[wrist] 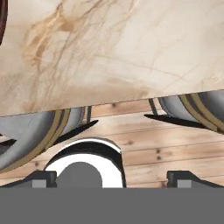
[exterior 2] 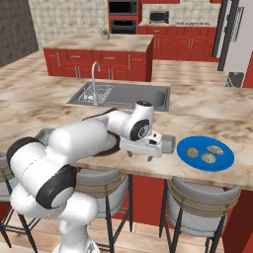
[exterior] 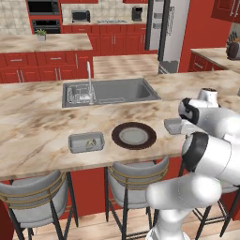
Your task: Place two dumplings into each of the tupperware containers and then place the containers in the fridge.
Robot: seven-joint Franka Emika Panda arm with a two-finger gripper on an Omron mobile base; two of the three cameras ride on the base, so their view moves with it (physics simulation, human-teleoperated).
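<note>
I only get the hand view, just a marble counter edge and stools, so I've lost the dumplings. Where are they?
Observer: Three dumplings lie on a blue plate on the counter, to the right of the open claw in the right base view.
Operator: Any container near them?
Observer: Yes, one tupperware container sits between the claw and the blue plate.
Operator: And the other one?
Observer: The second container is left of the brown plate in the left base view. It holds something pale, but I cannot count the pieces.
</note>
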